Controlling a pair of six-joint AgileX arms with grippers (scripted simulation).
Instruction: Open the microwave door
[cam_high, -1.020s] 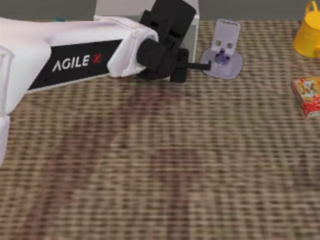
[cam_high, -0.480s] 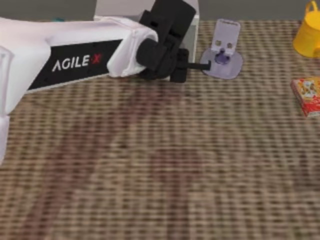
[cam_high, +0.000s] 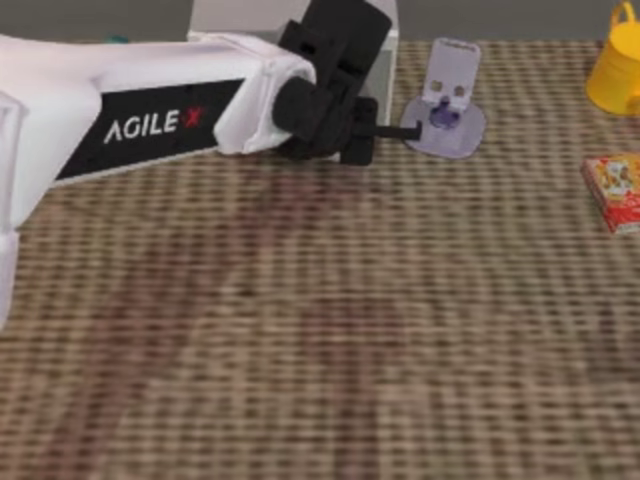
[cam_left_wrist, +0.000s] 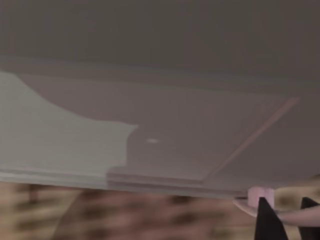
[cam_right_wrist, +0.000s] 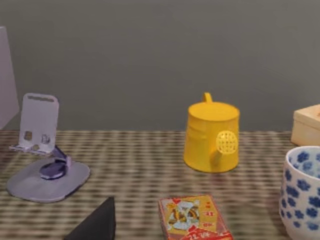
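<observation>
Nothing has moved since the earlier top views: the left arm holds the same pose against the boxy light-grey microwave (cam_high: 385, 40) at the far edge of the woven brown table (cam_high: 400, 330). The left gripper (cam_high: 385, 131) sits at the microwave's front right corner, one thin black finger reaching toward the lilac plastic phone stand (cam_high: 447, 100) just beside the microwave; whether its claw is spread or pinching cannot be told. In the left wrist view the flat light-grey microwave door with its pale frosted window (cam_left_wrist: 150, 135) fills the frame, close and apparently ajar. To do this step well, the gripper should probably keep contact at the door's free edge and sweep in an arc about the hinge, avoiding the phone stand. The forearm lies nearly level, reaching from the left across the microwave's front. The right gripper (cam_right_wrist: 95, 222) is parked, well apart from the microwave.
</observation>
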